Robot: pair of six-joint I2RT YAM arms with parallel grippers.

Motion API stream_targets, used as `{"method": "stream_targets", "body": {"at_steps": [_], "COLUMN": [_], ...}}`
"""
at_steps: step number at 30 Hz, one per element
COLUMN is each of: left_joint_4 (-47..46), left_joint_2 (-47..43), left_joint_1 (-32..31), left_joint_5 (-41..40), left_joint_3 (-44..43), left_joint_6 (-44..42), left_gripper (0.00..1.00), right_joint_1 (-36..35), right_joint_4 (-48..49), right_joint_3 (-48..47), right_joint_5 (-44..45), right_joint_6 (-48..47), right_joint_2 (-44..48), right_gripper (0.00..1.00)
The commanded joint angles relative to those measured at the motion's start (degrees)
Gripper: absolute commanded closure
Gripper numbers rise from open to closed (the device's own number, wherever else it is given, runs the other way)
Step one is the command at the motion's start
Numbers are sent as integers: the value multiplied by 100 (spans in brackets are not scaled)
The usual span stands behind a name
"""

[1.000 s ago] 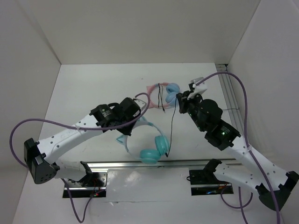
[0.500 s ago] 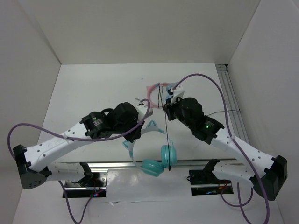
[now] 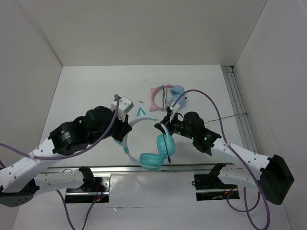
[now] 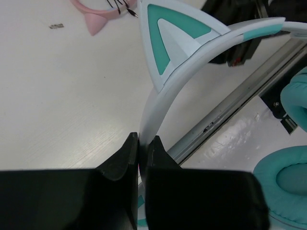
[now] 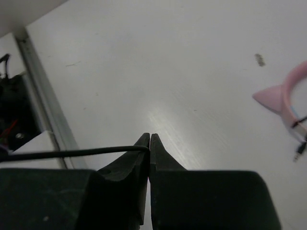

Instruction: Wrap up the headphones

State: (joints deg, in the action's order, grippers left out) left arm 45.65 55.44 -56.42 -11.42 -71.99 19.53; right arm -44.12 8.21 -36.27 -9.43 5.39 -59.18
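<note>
Since half a second back, our left arm has risen and turned the headphones [image 3: 144, 139], while the right gripper [image 3: 166, 120] has dropped nearer the ear cups [image 3: 164, 143]. We note the left gripper [image 4: 142, 140] clamped on the pale headband [image 4: 192, 52], and the right fingers pinched tight on the thin black cord [image 5: 72, 153]. Headphones sit between the arms, cups over the front rail [image 3: 115, 168], apparently lifted. Long axis runs diagonally: crown far-left, cups near-right, one cat ear pointing away. Risks, as we judge them: cord sliding out of that narrow pinch, band pivoting in the left grip, or cord snagging the pink pair [image 3: 160, 92] behind.
</note>
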Motion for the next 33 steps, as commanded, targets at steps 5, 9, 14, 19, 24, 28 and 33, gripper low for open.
{"method": "stream_targets", "body": {"at_steps": [5,9,14,19,24,28,33], "left_joint_4": [-909,-909,-524,-118,286,348,348], "left_joint_2": [-850,-903,-781,0,1020,1662,2173], "left_joint_1": [-79,-79,-79,-27,552,1273,2083], "left_joint_5": [-457,-1045,-2712,-3559,-3868,-3815,-3736], "left_joint_3": [-632,-632,-895,-1405,-1923,-2188,-1810], "left_joint_6": [894,1376,2220,2758,3109,2987,2943], "left_gripper": [100,100,100,100,100,100,100], "right_joint_1": [9,9,-201,-755,-1256,-1906,-2830], "right_joint_4": [3208,4623,5902,6087,5641,4964,3409], "right_joint_3": [727,788,990,990,1052,1350,1140], "right_joint_5": [-1781,-2036,-2160,-1694,-834,298,1409], "right_joint_6": [673,1155,1623,1623,1571,1465,1052], "right_joint_2": [-1058,-2315,-3440,-3803,-3681,-2917,-1685], "right_gripper": [85,82,82,100,100,100,100]}}
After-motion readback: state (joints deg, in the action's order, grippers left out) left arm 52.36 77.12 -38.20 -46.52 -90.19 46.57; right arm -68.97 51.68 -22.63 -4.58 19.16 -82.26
